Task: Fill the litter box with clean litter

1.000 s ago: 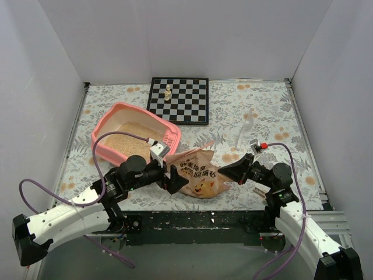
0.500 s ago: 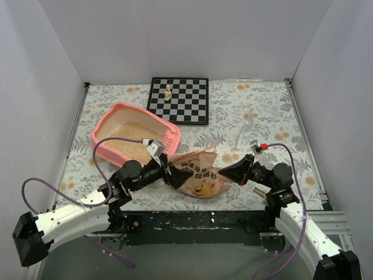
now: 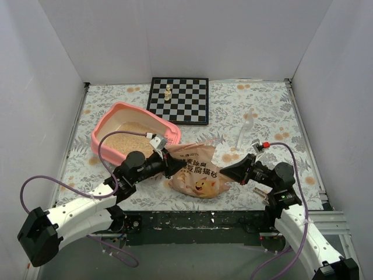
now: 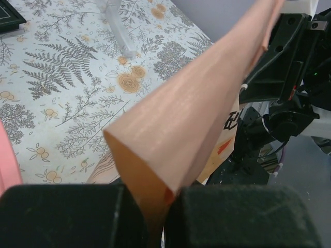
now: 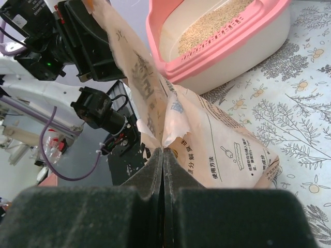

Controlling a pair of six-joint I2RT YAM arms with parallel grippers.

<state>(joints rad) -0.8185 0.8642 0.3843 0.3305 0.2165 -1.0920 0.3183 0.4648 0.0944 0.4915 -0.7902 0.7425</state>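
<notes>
The salmon-pink litter box (image 3: 108,129) sits at the left and holds a layer of tan clean litter (image 3: 131,142); the right wrist view also shows the box (image 5: 243,44) and its litter (image 5: 209,25). A beige printed litter bag (image 3: 197,172) lies on the table between both arms. My left gripper (image 3: 166,159) is shut on the bag's left top edge, pinching a fold of the bag (image 4: 199,103) between its pads. My right gripper (image 3: 225,171) is shut on the bag's right edge (image 5: 170,138).
A black-and-white chessboard (image 3: 178,100) with one pale piece (image 3: 168,92) lies at the back. A clear plastic scoop (image 3: 245,132) rests on the floral cloth to the right of the bag. White walls enclose the table on three sides.
My left gripper slid forward onto the bag's left edge and shut on it. The bag's top has pulled taut between the two grippers. The right arm held still.
</notes>
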